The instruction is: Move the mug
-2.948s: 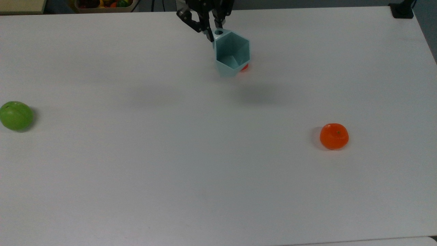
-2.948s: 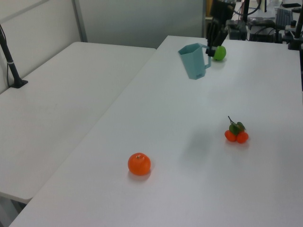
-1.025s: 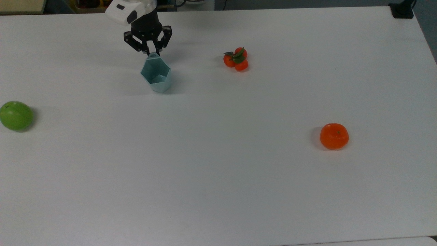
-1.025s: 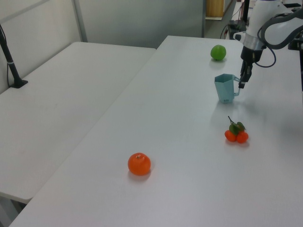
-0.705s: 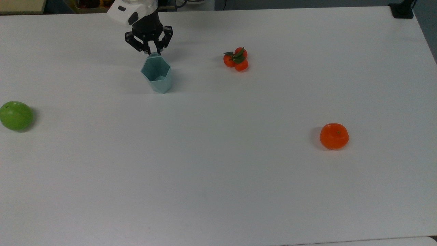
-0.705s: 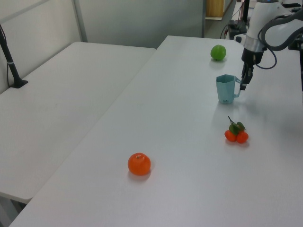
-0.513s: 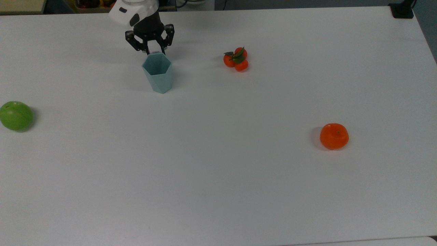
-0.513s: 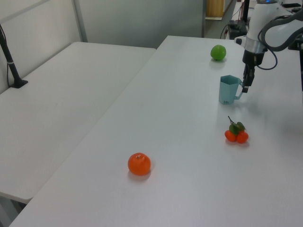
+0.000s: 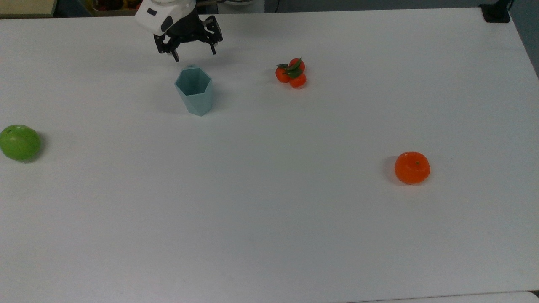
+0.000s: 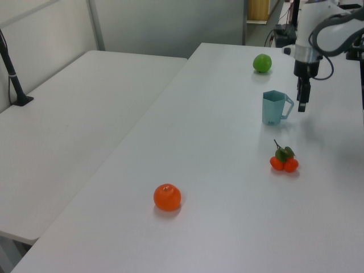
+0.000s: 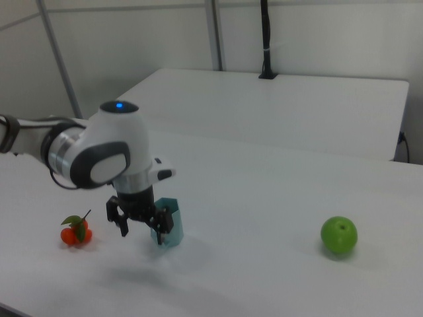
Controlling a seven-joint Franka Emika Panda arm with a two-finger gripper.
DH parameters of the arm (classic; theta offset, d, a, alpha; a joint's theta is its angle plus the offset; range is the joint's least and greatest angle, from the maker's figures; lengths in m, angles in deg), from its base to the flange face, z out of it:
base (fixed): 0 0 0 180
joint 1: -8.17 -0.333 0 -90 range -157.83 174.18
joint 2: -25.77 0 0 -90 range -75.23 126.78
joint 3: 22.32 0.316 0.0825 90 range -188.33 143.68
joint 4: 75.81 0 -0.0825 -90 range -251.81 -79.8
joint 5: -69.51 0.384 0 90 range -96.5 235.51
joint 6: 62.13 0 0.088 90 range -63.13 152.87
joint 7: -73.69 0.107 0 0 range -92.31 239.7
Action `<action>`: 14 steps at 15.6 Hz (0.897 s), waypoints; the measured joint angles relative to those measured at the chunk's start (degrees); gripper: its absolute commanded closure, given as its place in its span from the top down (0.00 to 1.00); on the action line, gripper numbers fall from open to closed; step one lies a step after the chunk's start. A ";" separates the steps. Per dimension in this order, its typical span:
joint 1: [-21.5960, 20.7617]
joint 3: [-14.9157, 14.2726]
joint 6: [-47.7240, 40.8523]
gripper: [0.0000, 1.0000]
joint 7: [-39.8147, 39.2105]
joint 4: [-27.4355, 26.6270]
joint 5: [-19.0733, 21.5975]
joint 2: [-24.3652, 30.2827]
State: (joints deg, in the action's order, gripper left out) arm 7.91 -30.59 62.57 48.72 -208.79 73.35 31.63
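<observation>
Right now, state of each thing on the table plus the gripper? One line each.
Pale teal-blue faceted mug: upright on the white table, released, nothing visible inside.
Black two-finger gripper: open, holding nothing, just beyond the mug's handle side.
Green apple: resting on the table, untouched.
Single orange: resting on the table, stem end up.
Cluster of small oranges with leaves: resting on the table, apart from the mug.
</observation>
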 measured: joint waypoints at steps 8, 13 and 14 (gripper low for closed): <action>-0.90 3.21 -25.30 1.00 15.52 24.42 0.03 1.27; -1.56 8.57 -32.45 1.00 32.76 33.54 0.03 1.18; -1.56 8.90 -33.11 1.00 33.47 34.57 0.03 1.13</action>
State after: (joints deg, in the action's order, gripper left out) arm 6.34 -21.69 29.47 82.19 -174.22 73.39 32.76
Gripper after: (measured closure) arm 0.000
